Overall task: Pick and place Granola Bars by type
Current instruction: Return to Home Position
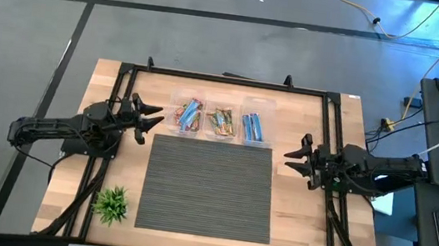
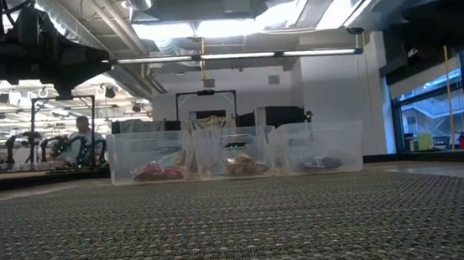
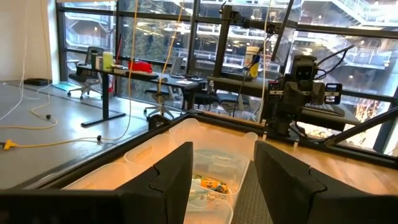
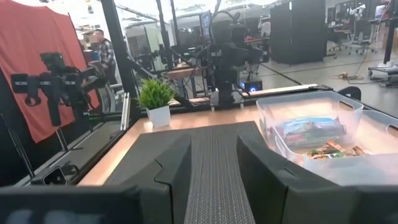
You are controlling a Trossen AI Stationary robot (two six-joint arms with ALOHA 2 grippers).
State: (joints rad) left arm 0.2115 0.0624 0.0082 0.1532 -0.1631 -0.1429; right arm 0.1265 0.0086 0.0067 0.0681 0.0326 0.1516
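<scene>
Three clear plastic bins stand in a row at the mat's far edge. The left bin (image 1: 187, 117) holds red-and-multicoloured granola bars, the middle bin (image 1: 220, 121) tan-gold ones, the right bin (image 1: 254, 126) blue ones. All bars lie on the bin floors. My left gripper (image 1: 151, 121) hovers open just left of the left bin, above the table. My right gripper (image 1: 291, 161) hovers open by the mat's right edge, right of the bins. Neither holds anything.
A dark woven mat (image 1: 207, 187) covers the table's middle. A small green plant (image 1: 111, 203) in a white pot stands near the table's near left corner. A black frame (image 1: 225, 80) runs round the table edges. A person (image 2: 81, 139) is far off in the room.
</scene>
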